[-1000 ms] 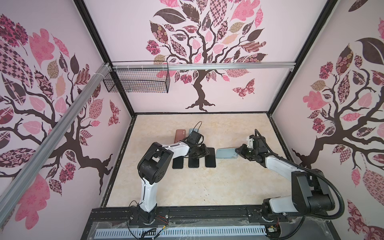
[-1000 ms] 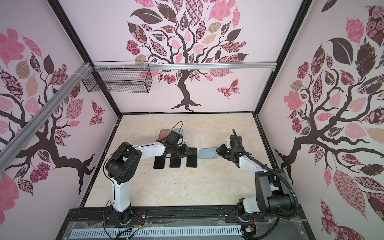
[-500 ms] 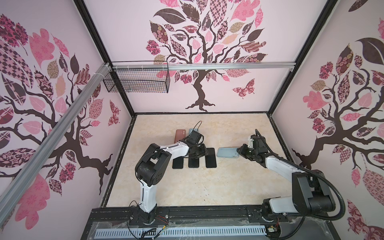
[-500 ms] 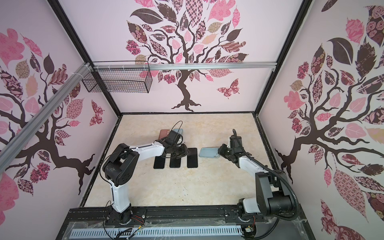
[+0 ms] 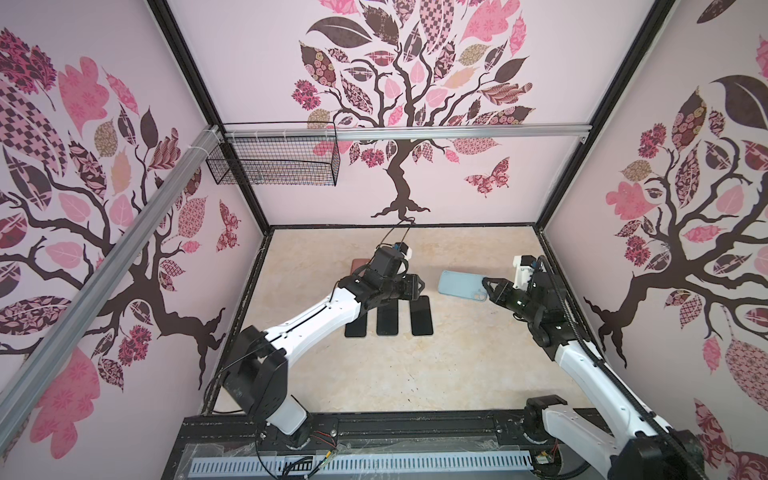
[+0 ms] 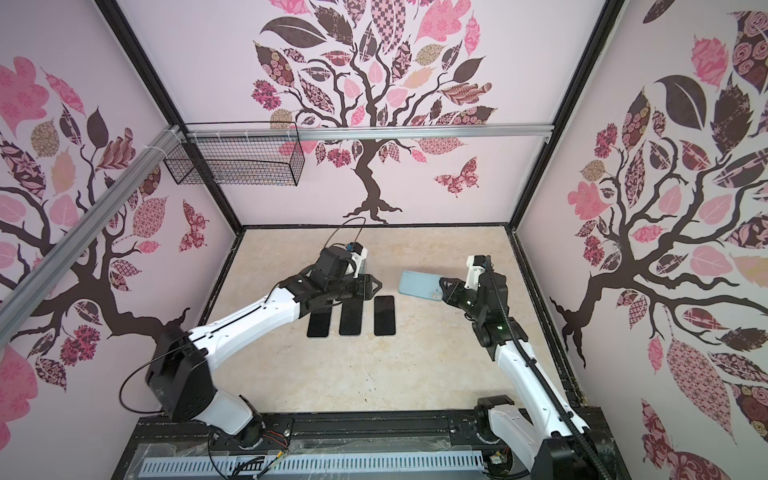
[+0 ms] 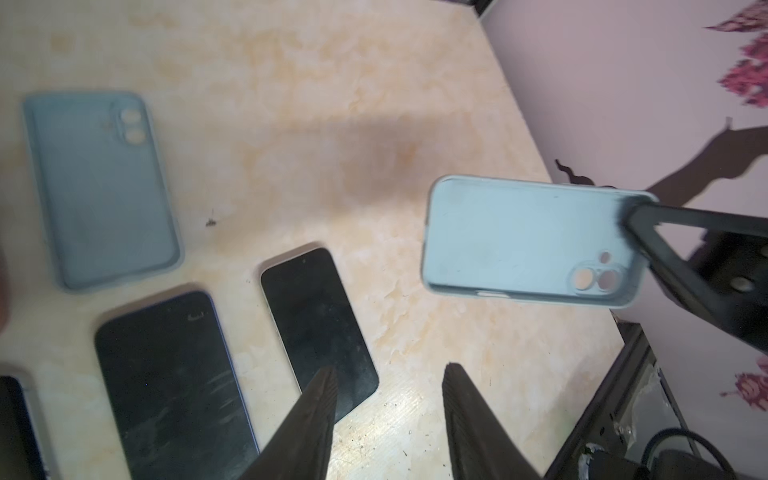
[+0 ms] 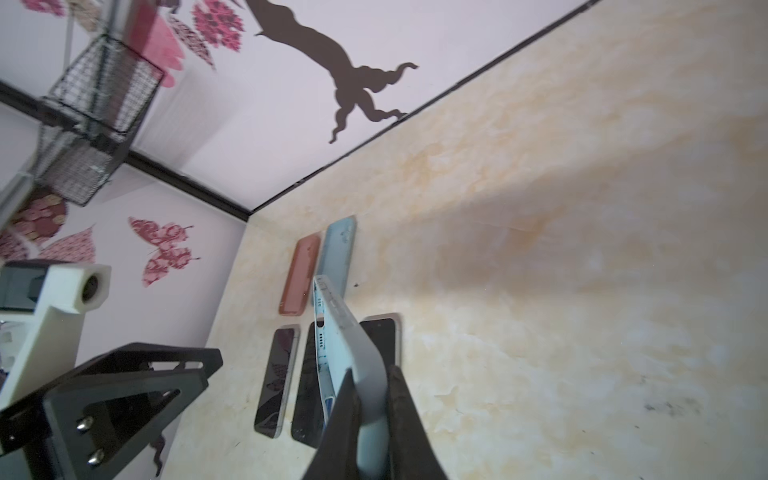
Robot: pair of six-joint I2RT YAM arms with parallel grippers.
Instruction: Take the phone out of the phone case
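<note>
The phone case point(image 5: 459, 284), a light-blue shell, hung clear of the marbled table point(image 5: 415, 374), right of the middle in both top views. The right gripper point(image 5: 486, 287) was clamped on its rim at the camera-cutout end. The left wrist view looked into its hollow, with light showing through the lens holes, so it appeared empty.

The left arm point(image 5: 316, 316) reached out over a row of three dark phones. The left gripper point(image 7: 388, 370) hovered above the far end of the rightmost phone point(image 5: 422, 316), its jaws parted with nothing between them. That phone lay flat and screen-up, apart from the held case, with the middle phone point(image 5: 387, 320) and the leftmost phone point(image 5: 356, 328) beside it. Beyond the row, a second blue case point(image 7: 99, 191) and a reddish-brown case point(image 8: 300, 274) lay side by side.

Judged from this, the extraction itself looked done, since the phones lay bare and only the shell was in the grip. What remained was probably to set the shell down, perhaps by the other cases. That would call for a carry that cleared the phones, then a release.

A second earlier the case had sat lower in the view, its free end close by the rightmost phone; now it stood farther back and clear. The left arm's elbow had sunk lower and outward. The three phones had not moved.
</note>
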